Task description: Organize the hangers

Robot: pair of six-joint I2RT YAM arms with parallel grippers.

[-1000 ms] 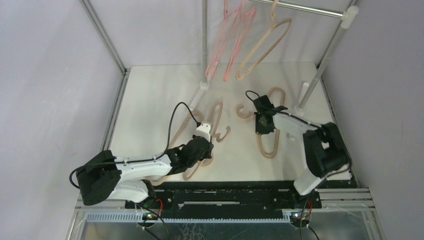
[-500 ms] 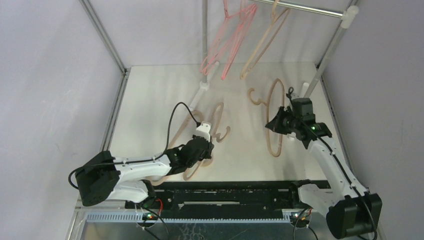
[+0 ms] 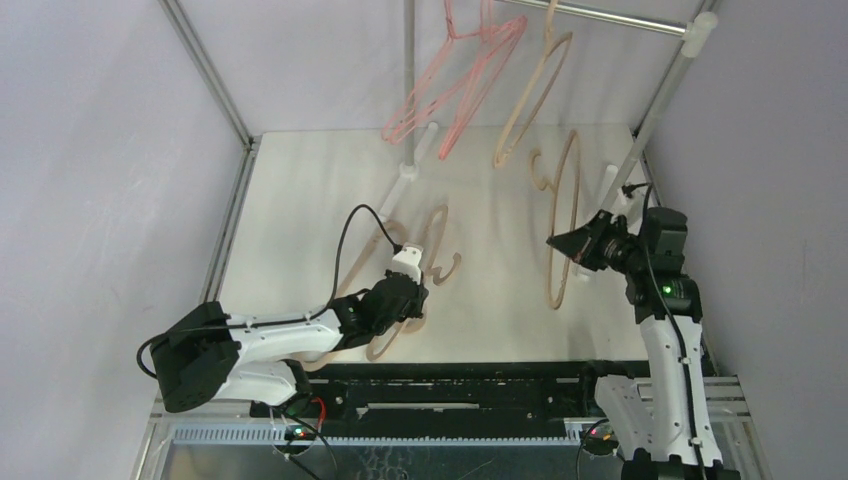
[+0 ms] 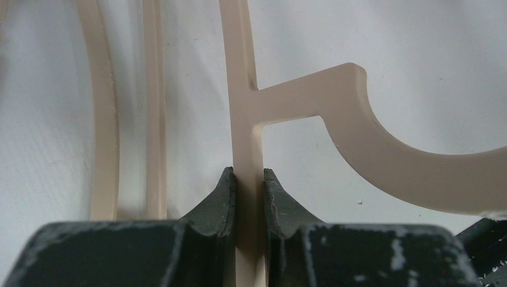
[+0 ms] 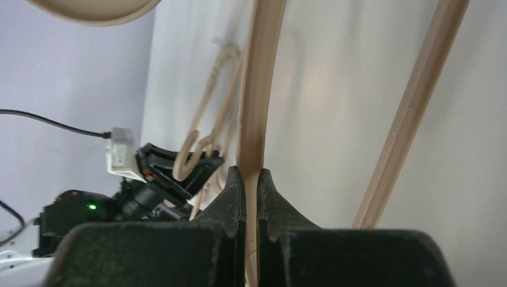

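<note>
My right gripper (image 3: 556,242) is shut on a beige hanger (image 3: 564,215) and holds it upright, edge-on, above the table's right side; in the right wrist view the gripper (image 5: 250,174) clamps its thin bar (image 5: 258,89). My left gripper (image 3: 417,298) is shut on a beige hanger (image 3: 440,262) that is held tilted, raised off the table; in the left wrist view the gripper (image 4: 249,174) clamps that hanger's straight bar (image 4: 241,72) below its hook. Pink wire hangers (image 3: 450,85) and one beige hanger (image 3: 530,95) hang from the rack pole (image 3: 620,18).
The rack's upright poles (image 3: 409,90) stand on white feet (image 3: 403,180) at the back of the white table (image 3: 300,200). A slanted pole (image 3: 655,105) rises at the right. Grey walls close in both sides.
My right arm has lifted its beige hanger higher and swung it to the right, turning it more edge-on. The hung hangers have swung. The left arm has not moved.
</note>
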